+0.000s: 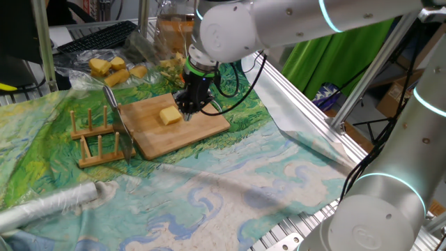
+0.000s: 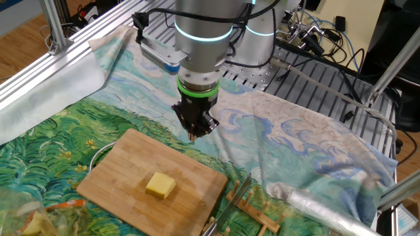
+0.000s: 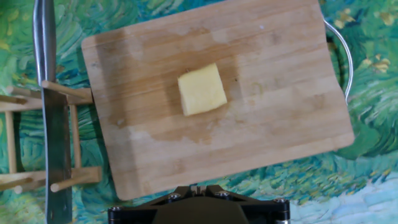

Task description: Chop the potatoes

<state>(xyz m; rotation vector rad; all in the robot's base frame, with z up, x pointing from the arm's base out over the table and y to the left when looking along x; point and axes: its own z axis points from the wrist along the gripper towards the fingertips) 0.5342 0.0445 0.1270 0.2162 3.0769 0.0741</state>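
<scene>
- In the hand view, a knife (image 3: 51, 112) is seen at the far left, at about 9 o'clock from the board's centre; its long blade runs from 12 to 6 o'clock and lies across a wooden rack (image 3: 37, 140) of dowel pegs.
- One knife and one rack are counted.
- A single bamboo cutting board (image 3: 217, 93) is laid on the painted green-and-blue cloth (image 3: 373, 93), its long axis running from 9 to 3 o'clock in the hand view, slightly tilted.
- A metal loop handle (image 3: 345, 53) is seen at the board's 3 o'clock edge.
- One potato chunk (image 3: 201, 89) is counted on the board: a pale-yellow, nearly square block lying flat near the board's centre.
- The block's faces are turned slightly off the board's edges, with its top edge dipping toward 9 o'clock; no clear long axis can be made out, since the sides look about equal.
- In one fixed view, several more yellow pieces (image 1: 111, 68) are seen off the board, at about 10 o'clock from it, beside clear plastic wrapping; their exact number cannot be told.
- The gripper (image 2: 195, 136) is pointed straight down with its fingers clenched together and nothing grasped between them.
- In the other fixed view, the fingertips are seen over the board's far edge, at about 1 o'clock from the chunk and apart from it.
- A rolled bundle of clear plastic (image 2: 325, 206) is seen at the right of that view, at 3 o'clock from the board.
</scene>
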